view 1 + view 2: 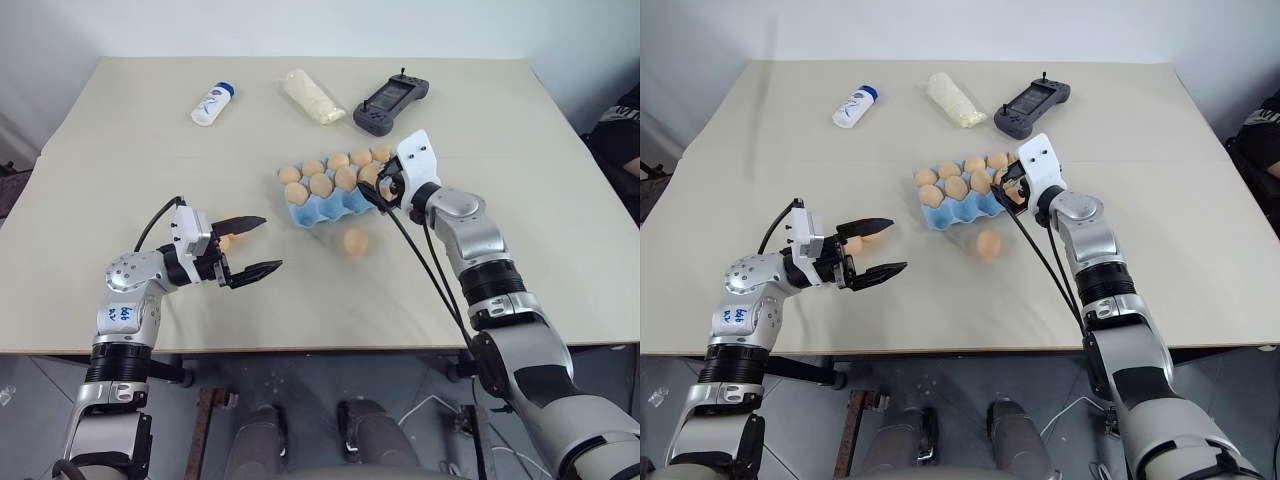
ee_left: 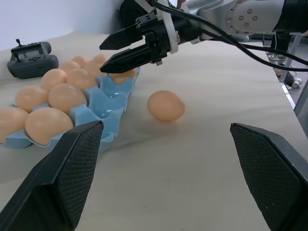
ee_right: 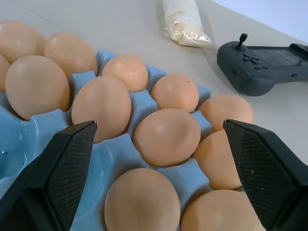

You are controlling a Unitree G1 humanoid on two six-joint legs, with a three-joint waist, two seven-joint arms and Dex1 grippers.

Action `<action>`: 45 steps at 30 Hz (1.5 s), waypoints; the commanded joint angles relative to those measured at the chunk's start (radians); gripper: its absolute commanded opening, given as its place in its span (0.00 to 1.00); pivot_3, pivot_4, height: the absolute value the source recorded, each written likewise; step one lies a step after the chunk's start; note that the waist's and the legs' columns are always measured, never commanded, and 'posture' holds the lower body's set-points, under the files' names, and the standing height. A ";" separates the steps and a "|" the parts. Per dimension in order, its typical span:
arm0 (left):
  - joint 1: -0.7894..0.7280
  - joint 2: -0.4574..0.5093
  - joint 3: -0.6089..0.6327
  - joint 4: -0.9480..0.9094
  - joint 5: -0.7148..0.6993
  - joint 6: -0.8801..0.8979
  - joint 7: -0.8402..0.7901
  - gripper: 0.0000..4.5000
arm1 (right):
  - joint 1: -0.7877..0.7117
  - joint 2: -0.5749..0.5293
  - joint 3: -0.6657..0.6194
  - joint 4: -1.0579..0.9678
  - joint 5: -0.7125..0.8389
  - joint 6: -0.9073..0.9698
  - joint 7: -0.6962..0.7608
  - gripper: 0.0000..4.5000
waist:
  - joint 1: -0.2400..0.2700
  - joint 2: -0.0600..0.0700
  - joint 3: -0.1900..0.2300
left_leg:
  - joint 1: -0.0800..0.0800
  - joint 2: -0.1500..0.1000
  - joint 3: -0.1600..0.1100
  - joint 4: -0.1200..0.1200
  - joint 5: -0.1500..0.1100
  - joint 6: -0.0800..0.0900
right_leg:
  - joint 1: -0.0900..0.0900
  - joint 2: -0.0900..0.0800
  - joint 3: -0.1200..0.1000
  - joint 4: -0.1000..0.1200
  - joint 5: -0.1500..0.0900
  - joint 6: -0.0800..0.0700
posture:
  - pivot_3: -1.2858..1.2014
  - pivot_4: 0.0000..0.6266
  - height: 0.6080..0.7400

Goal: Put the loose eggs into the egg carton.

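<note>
The light blue egg carton (image 1: pixel 303 213) sits mid-table, most of its cups filled with tan eggs; a few near-row cups (image 2: pixel 113 94) are bare. One loose egg (image 1: pixel 355 240) lies on the table just in front of the carton. Another loose egg (image 1: pixel 224 242) shows beside the base of my left gripper's far finger. My left gripper (image 1: pixel 268 245) hovers open, left of the carton, pointing toward it, nothing between its fingers. Over the carton's right end my right gripper (image 2: pixel 103 57) stands open, with an egg (image 2: pixel 123 74) resting in the cup below its fingertips.
At the back of the table lie a white bottle (image 1: pixel 213 104), a clear bag of pale stuff (image 1: pixel 313 96) and a black handheld controller (image 1: pixel 390 104). A person (image 1: pixel 622 130) sits off the far right edge. Bare tabletop (image 1: pixel 300 300) stretches in front of the carton.
</note>
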 commanded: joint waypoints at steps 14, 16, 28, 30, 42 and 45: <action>0.014 -0.006 0.033 -0.037 -0.023 -0.011 0.017 1.00 | 0.480 -0.316 -0.168 -0.671 0.317 0.151 0.441 0.99 | 0.012 0.000 0.000 | 0.000 0.000 -0.001 -0.001 -0.001 0.001 | 0.003 0.000 -0.001 -0.007 0.000 0.001 | 0.52 0.24 1.00; 0.027 -0.009 0.036 -0.043 -0.025 -0.014 0.019 1.00 | 0.549 -0.360 -0.192 -0.694 0.348 0.164 0.491 0.99 | 0.008 0.000 0.000 | 0.001 0.000 -0.001 -0.001 -0.001 0.001 | 0.004 0.000 -0.001 -0.007 0.000 0.001 | 0.52 0.24 1.00; 0.138 -0.007 0.064 -0.126 -0.033 -0.005 0.077 1.00 | 0.721 -0.419 -0.239 -0.792 0.426 0.186 0.546 0.99 | 0.007 0.000 0.000 | 0.002 0.000 -0.001 0.000 -0.001 0.001 | 0.005 0.000 0.000 -0.006 0.001 0.001 | 0.52 0.24 1.00; 0.148 -0.007 0.067 -0.138 -0.032 -0.005 0.084 1.00 | 0.697 -0.361 -0.206 -0.835 0.426 0.199 0.479 0.99 | 0.007 0.000 0.000 | 0.002 0.000 -0.001 0.000 -0.001 0.001 | 0.005 0.000 0.000 -0.006 0.001 0.001 | 0.52 0.24 1.00; 0.186 -0.026 0.063 -0.177 -0.037 -0.021 0.099 1.00 | 0.507 -0.054 0.017 -0.645 0.181 0.080 0.173 0.99 | 0.008 0.000 0.000 | 0.002 -0.001 -0.002 -0.001 -0.001 0.001 | 0.004 -0.002 -0.001 -0.008 0.001 0.001 | 0.52 0.24 1.00; 0.206 -0.023 0.051 -0.187 -0.028 -0.023 0.089 1.00 | 0.478 -0.029 0.042 -0.569 0.136 0.034 0.158 0.99 | 0.008 0.000 0.000 | 0.001 -0.001 -0.002 -0.002 -0.001 0.001 | 0.004 -0.002 -0.001 -0.009 0.001 0.001 | 0.52 0.24 1.00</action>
